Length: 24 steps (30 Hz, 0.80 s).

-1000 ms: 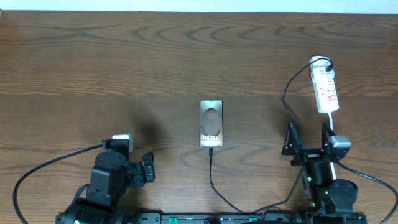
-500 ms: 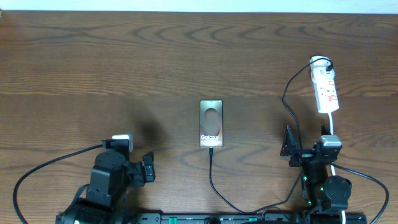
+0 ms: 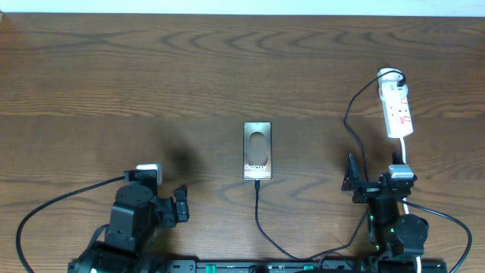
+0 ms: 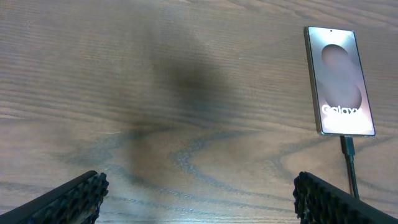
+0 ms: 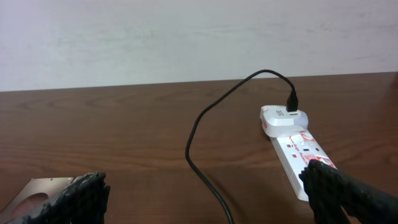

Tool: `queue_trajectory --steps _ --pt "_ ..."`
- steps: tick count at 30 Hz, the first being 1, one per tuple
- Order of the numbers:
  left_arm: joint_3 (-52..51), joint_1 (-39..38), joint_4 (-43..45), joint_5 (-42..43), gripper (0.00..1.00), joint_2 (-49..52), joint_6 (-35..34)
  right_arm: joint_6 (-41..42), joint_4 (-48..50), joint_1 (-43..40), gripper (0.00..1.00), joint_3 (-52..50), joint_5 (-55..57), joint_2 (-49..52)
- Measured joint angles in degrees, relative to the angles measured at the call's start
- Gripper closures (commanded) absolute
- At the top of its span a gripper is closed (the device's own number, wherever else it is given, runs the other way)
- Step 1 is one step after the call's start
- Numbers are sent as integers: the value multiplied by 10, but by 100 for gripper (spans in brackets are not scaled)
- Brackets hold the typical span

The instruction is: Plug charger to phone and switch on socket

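Note:
The phone (image 3: 258, 150) lies flat mid-table, face up with "Galaxy" lettering; it also shows in the left wrist view (image 4: 339, 81). The charger, a thin black cable (image 3: 258, 208), has its plug tip (image 4: 346, 144) against the phone's near edge. The white socket (image 3: 395, 106) lies at the far right and shows in the right wrist view (image 5: 298, 152), with a white adapter (image 5: 283, 118) and the black cable (image 5: 202, 134) plugged in. My left gripper (image 4: 199, 202) is open and empty, left of the phone. My right gripper (image 5: 208, 199) is open and empty, short of the socket.
The black cable (image 3: 350, 129) loops from the socket past the right arm toward the table's front edge. A white cord (image 3: 405, 152) runs from the socket's near end under the right arm. A pale wall (image 5: 186, 37) stands behind the table.
The right arm has lowered slightly and turned a little. The left arm, phone, cable and socket have not moved.

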Motion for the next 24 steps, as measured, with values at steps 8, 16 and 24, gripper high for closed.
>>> queue_trajectory --steps 8,16,24 --pt "0 0 0 0 2 0 0 0 0 0 1 0 0 0" --pt "0 0 0 0 2 0 0 0 0 0 1 0 0 0" --pt "0 25 -38 0 2 -50 0 0 0 0 1 0 0 0"
